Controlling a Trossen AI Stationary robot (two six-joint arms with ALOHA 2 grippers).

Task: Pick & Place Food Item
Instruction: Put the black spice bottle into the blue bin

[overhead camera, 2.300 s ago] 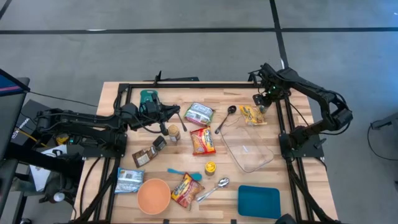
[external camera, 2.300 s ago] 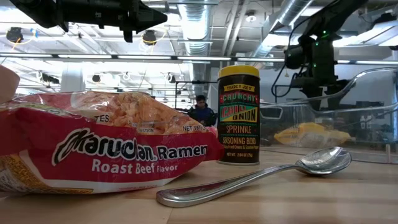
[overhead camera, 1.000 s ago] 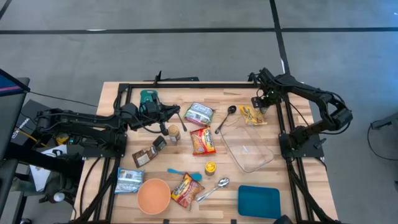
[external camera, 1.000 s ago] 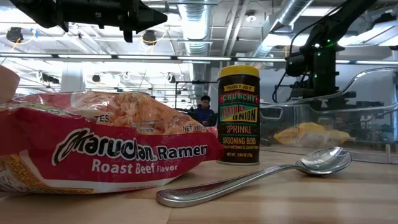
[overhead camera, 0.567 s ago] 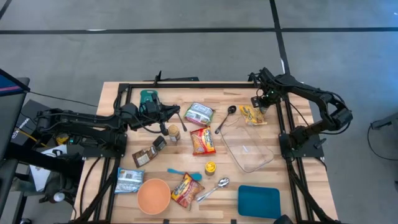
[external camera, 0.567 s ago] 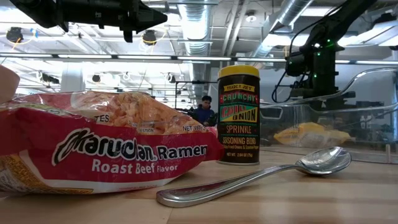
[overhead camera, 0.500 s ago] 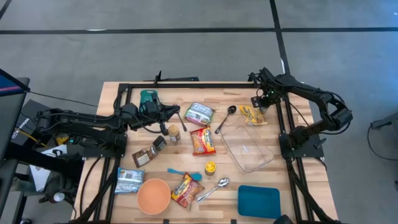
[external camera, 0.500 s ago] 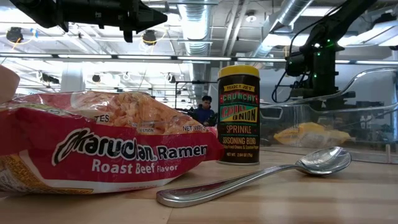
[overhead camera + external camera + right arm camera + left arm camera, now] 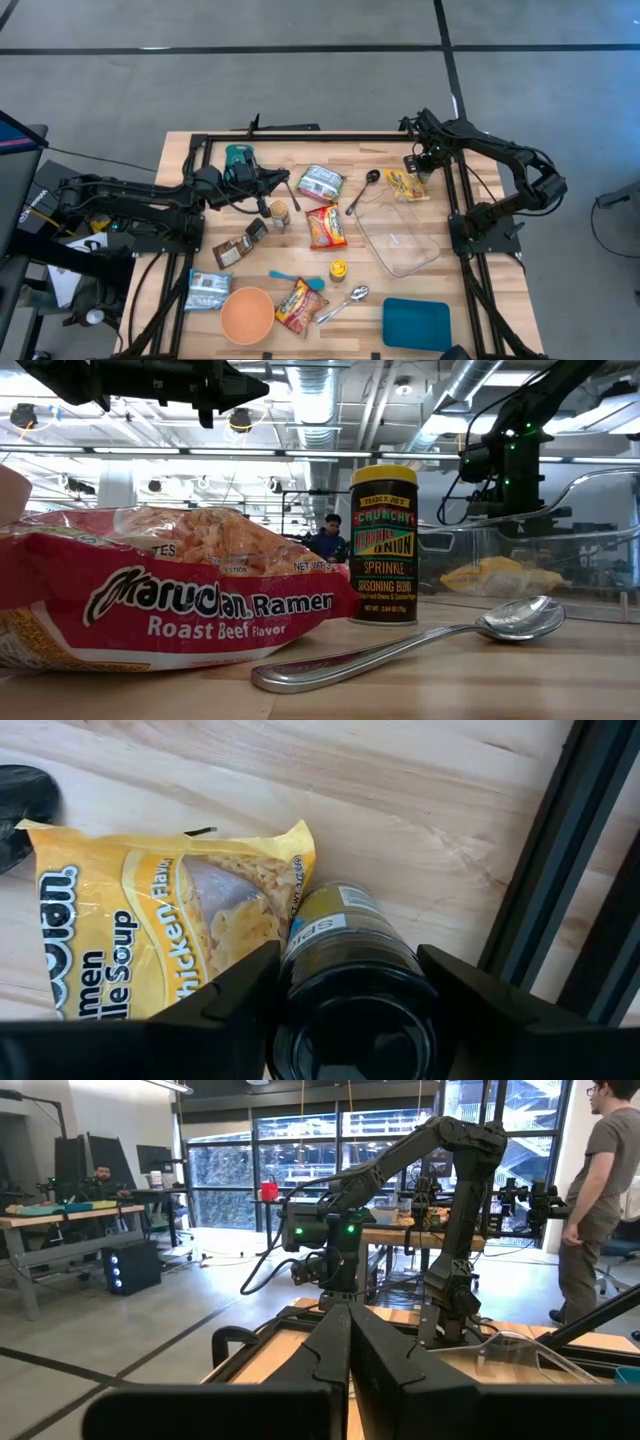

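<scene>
Here the yellow soup packet (image 9: 150, 935) touches the dark jar (image 9: 350, 975).

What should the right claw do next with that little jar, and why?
Probably close a little more. The right gripper has a finger on each side of the dark-lidded jar, which stands on the table beside the yellow soup packet; a firm grip looks needed before lifting.

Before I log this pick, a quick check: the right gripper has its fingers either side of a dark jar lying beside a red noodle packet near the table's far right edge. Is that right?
Not quite: the noodle packet is yellow, not red, as the right wrist view shows. The rest holds: the right gripper has a finger on each side of the dark jar, which lies beside that packet near the table's far right edge.
</scene>
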